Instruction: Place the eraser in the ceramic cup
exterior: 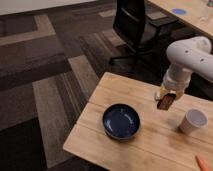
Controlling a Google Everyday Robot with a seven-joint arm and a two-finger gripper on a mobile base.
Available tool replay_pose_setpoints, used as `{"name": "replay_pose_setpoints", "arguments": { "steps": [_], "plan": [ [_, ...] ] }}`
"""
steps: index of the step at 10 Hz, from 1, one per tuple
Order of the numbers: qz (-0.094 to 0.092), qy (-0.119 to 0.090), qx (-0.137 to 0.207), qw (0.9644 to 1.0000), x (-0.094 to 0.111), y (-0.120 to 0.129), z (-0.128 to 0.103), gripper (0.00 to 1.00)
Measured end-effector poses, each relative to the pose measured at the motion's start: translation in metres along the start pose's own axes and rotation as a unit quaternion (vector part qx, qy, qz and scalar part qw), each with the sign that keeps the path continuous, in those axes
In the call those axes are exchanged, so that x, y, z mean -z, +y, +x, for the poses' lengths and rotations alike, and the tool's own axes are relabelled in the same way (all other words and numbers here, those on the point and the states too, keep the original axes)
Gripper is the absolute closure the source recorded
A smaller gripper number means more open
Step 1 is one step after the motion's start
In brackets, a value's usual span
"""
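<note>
The eraser (pixel 164 103), a small dark brown-black block, hangs well above the wooden table (pixel 115 87), held in my gripper (pixel 165 99), which is shut on it. The white arm reaches in from the right edge. To the right of the gripper and slightly nearer the camera stands the ceramic cup (pixel 192 120), small, white and upright on the table. The eraser is about a cup's width to the left of the cup and apart from it.
A wide dark blue bowl (pixel 121 120) sits on the table left of the gripper. An orange object (pixel 203 163) pokes in at the bottom right corner. A black office chair (pixel 134 26) stands behind the table on striped carpet, with another table (pixel 190 12) beyond.
</note>
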Motion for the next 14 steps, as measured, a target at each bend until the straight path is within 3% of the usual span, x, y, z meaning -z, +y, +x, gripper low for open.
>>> {"name": "replay_pose_setpoints", "arguments": {
  "steps": [3,7,9,11,13,14],
  "plan": [
    [0.061,-0.019,-0.063,0.996,0.026,-0.064,0.002,1.0],
    [0.092,0.017,-0.124,0.9878,0.012,-0.099,0.054,1.0],
    [0.09,0.028,-0.125,0.9877,0.0,-0.096,0.062,1.0],
    [0.071,0.037,-0.102,0.9916,-0.017,-0.078,0.06,1.0],
    [0.062,0.039,-0.092,0.993,-0.023,-0.072,0.058,0.99],
    [0.062,0.04,-0.093,0.9929,-0.023,-0.073,0.059,0.9]
  ]
}}
